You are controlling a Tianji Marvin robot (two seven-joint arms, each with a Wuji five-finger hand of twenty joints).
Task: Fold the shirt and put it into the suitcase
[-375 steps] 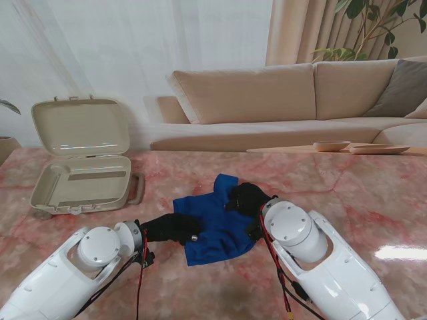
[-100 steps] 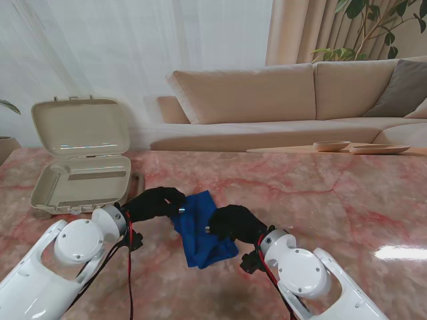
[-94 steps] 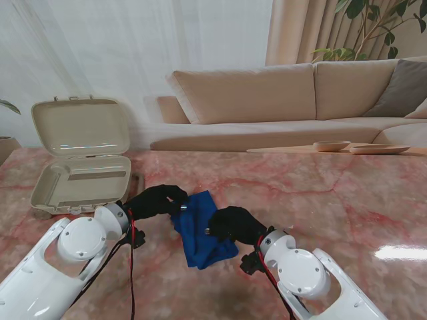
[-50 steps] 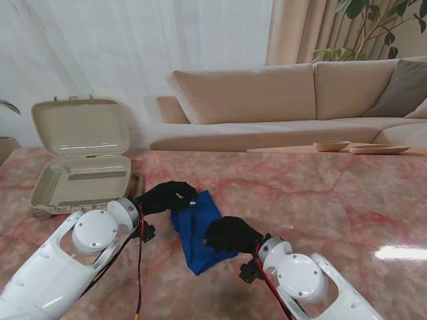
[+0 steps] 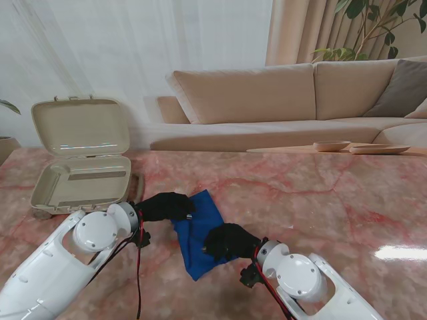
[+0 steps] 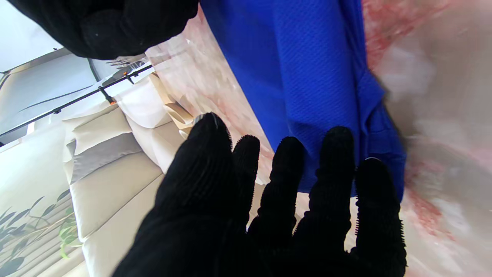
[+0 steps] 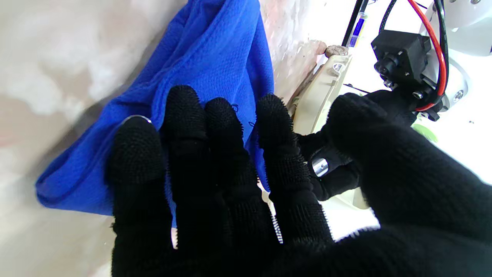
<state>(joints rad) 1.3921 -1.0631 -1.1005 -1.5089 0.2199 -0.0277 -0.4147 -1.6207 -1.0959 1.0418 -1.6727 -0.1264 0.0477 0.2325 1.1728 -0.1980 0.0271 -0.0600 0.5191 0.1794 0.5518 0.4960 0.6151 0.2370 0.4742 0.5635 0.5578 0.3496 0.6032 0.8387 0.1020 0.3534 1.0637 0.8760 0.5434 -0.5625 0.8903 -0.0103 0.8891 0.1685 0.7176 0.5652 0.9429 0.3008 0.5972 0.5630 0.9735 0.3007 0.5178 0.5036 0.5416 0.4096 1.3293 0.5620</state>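
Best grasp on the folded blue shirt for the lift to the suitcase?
The folded blue shirt lies as a narrow strip running away from me. Probably pinch its two short ends: left hand at the far end, right hand at the near end, coming from above, so the fold holds.

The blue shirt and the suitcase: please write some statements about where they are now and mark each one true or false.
1. The blue shirt lies folded on the marble table. True.
2. The suitcase is closed. False: its lid stands open.
3. The shirt is already inside the suitcase. False: it lies on the table, to the right of the suitcase.
4. The left hand and the right hand are both at the shirt. True.
5. The suitcase is on the robot's right. False: it is on the left.
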